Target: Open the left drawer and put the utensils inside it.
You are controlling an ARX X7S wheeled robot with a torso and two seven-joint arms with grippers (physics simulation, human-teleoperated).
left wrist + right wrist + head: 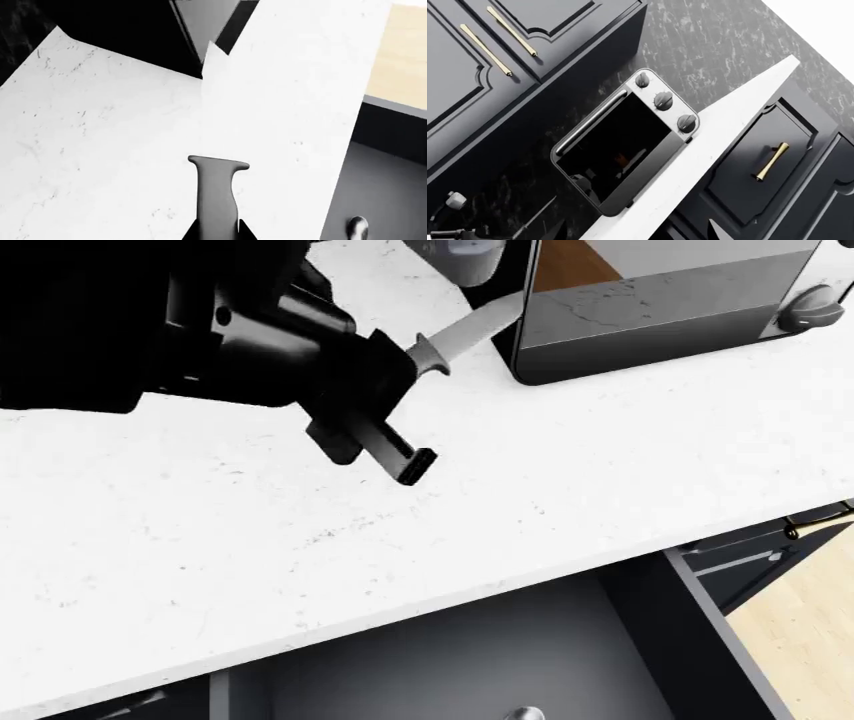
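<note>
My left gripper (219, 231) is shut on the knife's dark handle (217, 195). Its pale blade (215, 75) points away over the white countertop (100, 150). In the head view the left gripper (378, 380) holds the knife (461, 330) near the toaster oven, blade toward it. The left drawer (587, 640) stands pulled open below the counter edge, grey inside. The spoon (525, 712) lies in it, only its bowl end showing, also visible as the spoon (357, 227) in the drawer (380, 185). My right gripper (634, 235) is open and empty, away from the counter.
A toaster oven (667, 300) stands at the back of the counter, also seen as the toaster oven (620, 150). A shut drawer with a brass handle (770, 161) lies to the right. Upper cabinet doors (487, 45) hang above. Wood floor (801, 640) shows at the lower right.
</note>
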